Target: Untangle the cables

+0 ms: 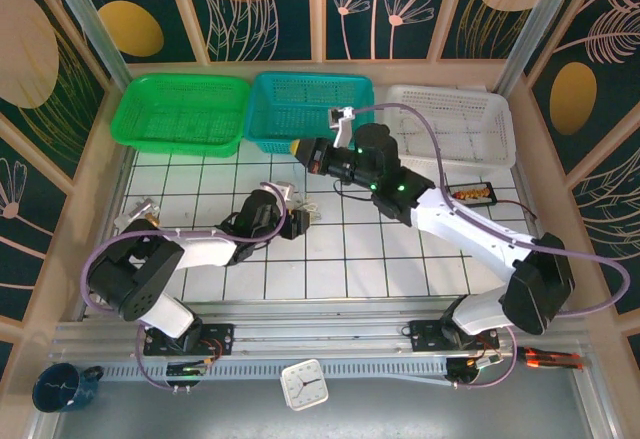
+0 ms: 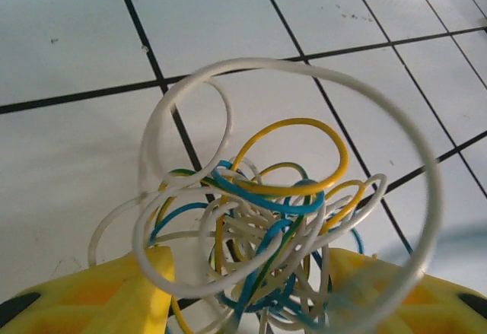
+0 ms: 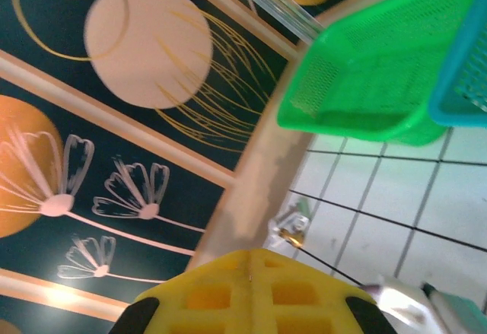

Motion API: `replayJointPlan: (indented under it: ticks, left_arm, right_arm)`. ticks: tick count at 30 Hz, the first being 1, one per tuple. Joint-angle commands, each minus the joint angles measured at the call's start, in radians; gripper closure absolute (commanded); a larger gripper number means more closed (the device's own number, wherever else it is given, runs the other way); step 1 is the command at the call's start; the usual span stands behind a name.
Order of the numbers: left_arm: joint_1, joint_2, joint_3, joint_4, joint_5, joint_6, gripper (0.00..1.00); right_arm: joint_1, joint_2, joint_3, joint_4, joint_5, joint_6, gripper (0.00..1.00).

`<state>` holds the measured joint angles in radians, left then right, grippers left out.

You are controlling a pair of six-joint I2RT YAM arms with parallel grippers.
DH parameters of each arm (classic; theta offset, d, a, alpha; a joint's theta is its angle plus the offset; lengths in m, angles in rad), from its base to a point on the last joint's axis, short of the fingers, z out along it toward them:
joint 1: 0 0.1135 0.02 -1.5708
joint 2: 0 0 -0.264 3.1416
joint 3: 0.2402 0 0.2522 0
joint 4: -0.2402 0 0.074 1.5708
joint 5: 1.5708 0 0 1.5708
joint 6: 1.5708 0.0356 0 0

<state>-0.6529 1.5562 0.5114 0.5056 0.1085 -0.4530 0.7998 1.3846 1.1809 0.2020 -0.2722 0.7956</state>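
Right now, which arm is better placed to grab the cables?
Left. The left fingers flank the cables on the tiles. The right fingers, shut, hang by the teal basket, facing the wall, away from the cables.

The cables (image 2: 266, 235) are a loose knot of very thin wires (white, yellow, blue, a little green) curled into many overlapping loops. One wide white loop rings the whole bundle. The knot sits on the white tiled desk (image 2: 68, 37), its lower part between the left arm's two yellow fingers (image 2: 129, 296) — whether it touches them is unclear.
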Motion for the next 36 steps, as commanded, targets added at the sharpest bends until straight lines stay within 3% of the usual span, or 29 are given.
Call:
replayJointPlan:
  ticks: [1,14,30,36]
  left_arm:
    - [0.002,0.017,-0.017,0.045,0.011,-0.005,0.47]
    - [0.002,0.022,-0.044,0.047,0.009,-0.013,0.52]
    - [0.002,0.008,-0.071,0.043,0.004,-0.026,0.48]
    - [0.002,0.004,-0.08,0.038,0.001,-0.026,0.5]
  right_arm:
    - [-0.01,-0.041,0.063,0.042,-0.037,0.033,1.0]
    - [-0.163,-0.079,0.131,0.249,-0.209,0.242,1.0]
    - [-0.215,-0.097,0.198,0.2,-0.24,0.211,1.0]
    - [-0.288,-0.055,0.39,0.128,-0.29,0.2,1.0]
